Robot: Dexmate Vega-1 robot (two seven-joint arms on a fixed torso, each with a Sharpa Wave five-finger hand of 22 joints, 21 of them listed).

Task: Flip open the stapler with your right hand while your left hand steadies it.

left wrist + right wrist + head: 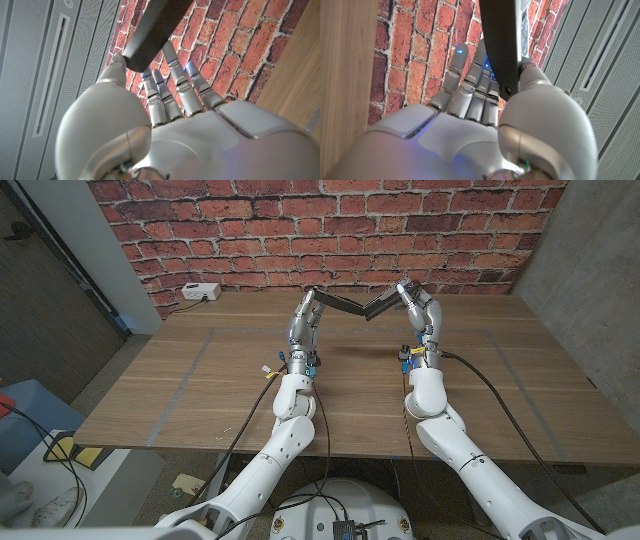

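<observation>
The dark stapler (355, 305) is held up above the far middle of the table, spread into a wide V with its hinge at the low point. My left hand (303, 320) grips the left arm of the stapler (152, 27) between thumb and fingers. My right hand (420, 310) grips the other arm of the stapler (501, 42), whose metal inside faces outward. Both hands stand raised in front of the brick wall.
The wooden table (200, 395) stretches toward me with faint tape lines on it. A white power strip (200, 292) lies at the far left edge by the brick wall (250, 230). Cables run along both forearms.
</observation>
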